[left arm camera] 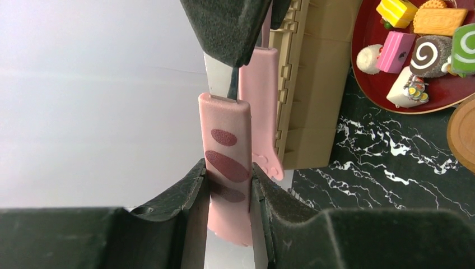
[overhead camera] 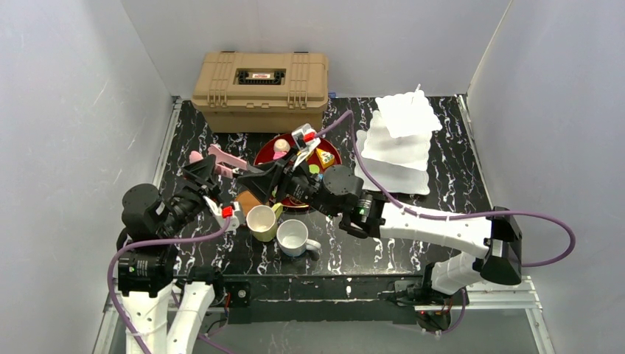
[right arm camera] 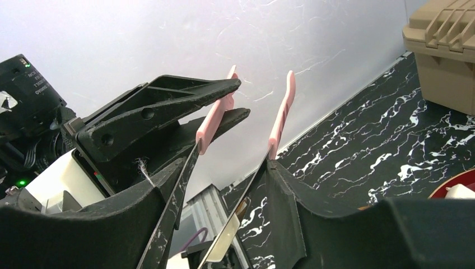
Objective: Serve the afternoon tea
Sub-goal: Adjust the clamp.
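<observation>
1. Black marbled bench (overhead camera: 451, 166) is carrying bright pastries (left arm camera: 424, 56) on a red plate (left arm camera: 442, 92), nearer its back edge.
2. Closed tight, the left gripper (left arm camera: 229, 180) is pinching one pink arm of the tongs (left arm camera: 224, 134); the right gripper (right arm camera: 228, 165), half-spread, is clasping both blades.

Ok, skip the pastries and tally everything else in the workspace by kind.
mugs: 2 (pale yellow mug, white mug)
coaster: 1 in view
red plate: 1
white tiered stand: 1
tan toolbox: 1
tongs: 1
Total: 7
</observation>
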Robot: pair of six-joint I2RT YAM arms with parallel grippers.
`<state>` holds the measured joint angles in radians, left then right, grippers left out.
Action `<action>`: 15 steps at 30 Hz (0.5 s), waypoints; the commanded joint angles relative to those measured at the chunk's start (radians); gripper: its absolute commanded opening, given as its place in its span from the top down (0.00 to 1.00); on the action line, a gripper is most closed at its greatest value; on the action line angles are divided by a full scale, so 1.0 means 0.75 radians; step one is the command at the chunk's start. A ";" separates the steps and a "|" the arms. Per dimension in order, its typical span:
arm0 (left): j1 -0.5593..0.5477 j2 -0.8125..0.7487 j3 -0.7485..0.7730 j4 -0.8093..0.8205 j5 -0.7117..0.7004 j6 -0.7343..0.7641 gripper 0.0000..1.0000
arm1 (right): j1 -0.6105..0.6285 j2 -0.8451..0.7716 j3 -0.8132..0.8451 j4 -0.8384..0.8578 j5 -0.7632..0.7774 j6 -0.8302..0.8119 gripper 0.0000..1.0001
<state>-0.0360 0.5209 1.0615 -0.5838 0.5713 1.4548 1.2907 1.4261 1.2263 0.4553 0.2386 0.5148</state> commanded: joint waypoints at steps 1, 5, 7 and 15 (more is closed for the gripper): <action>-0.003 -0.016 -0.021 -0.007 0.005 0.057 1.00 | -0.001 -0.060 -0.045 0.146 0.084 -0.051 0.68; -0.003 -0.020 -0.033 -0.007 0.005 0.061 1.00 | -0.001 -0.107 -0.090 0.163 0.110 -0.066 0.50; -0.003 -0.015 -0.038 -0.007 -0.024 0.067 1.00 | -0.002 -0.139 -0.116 0.171 0.120 -0.042 0.36; -0.004 0.032 0.010 0.042 -0.150 -0.019 1.00 | -0.003 -0.223 -0.231 0.193 0.200 0.052 0.02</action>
<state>-0.0422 0.5262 1.0409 -0.5766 0.5007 1.4784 1.2896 1.2942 1.0687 0.5217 0.3313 0.5282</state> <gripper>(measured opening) 0.256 0.983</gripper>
